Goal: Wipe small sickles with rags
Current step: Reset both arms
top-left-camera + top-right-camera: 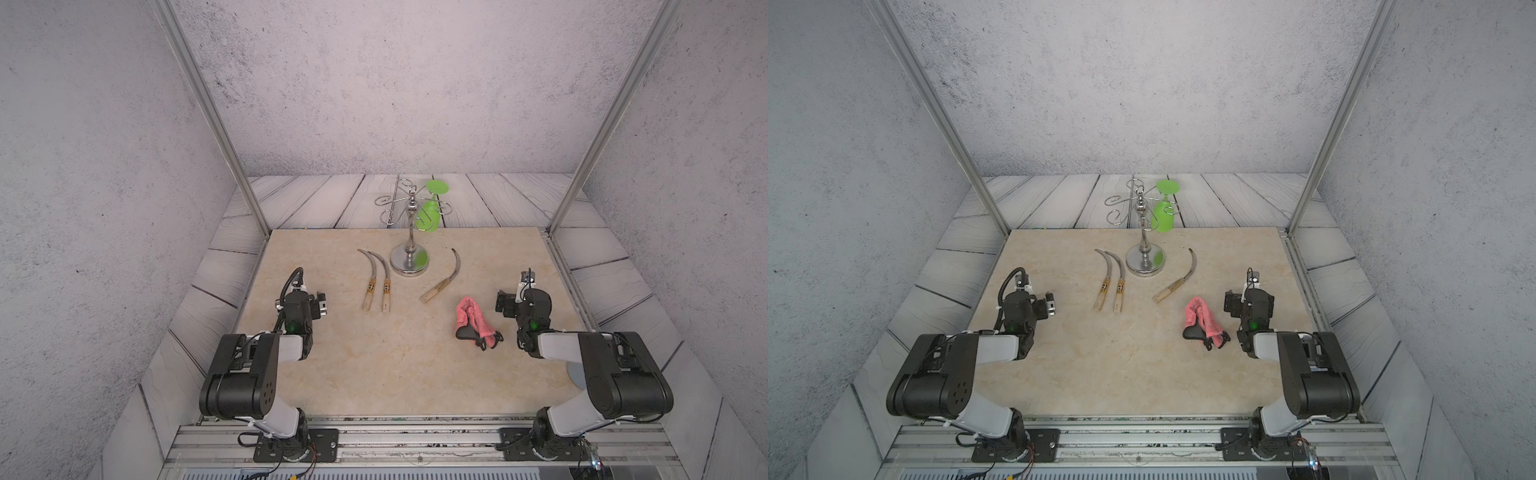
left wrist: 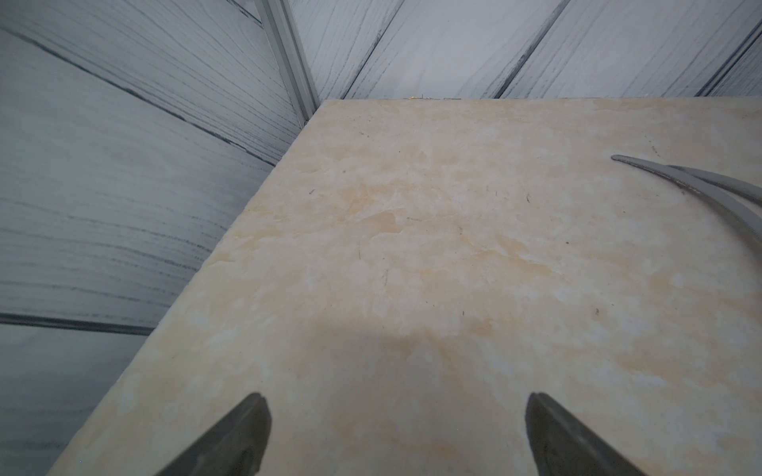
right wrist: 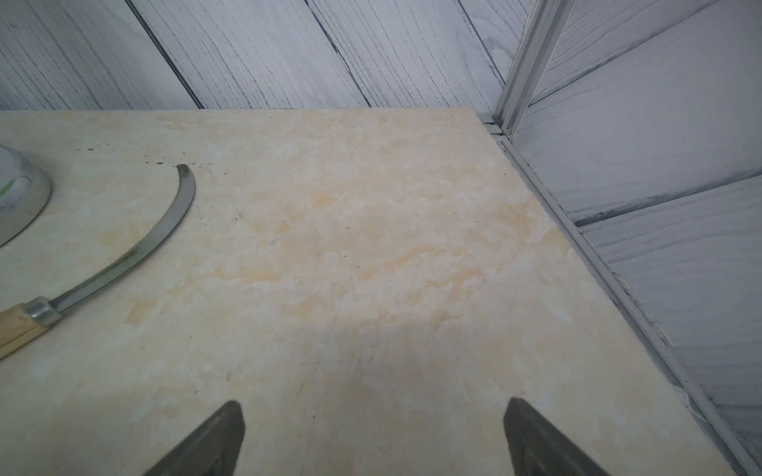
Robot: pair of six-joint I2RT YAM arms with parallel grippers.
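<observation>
Beige tabletop [image 1: 374, 365]: rag [image 1: 471, 316] near released right claw [image 3: 373, 406]; sickles [image 1: 370, 286] between it and released left claw [image 2: 396, 402].

no readable text anywhere. two sickles [image 1: 369, 286] [image 1: 386, 287] carry yellow-black label bands on handles, print too small to read. third sickle [image 1: 441, 277] shows no label. no numbers or signs legible.
</observation>
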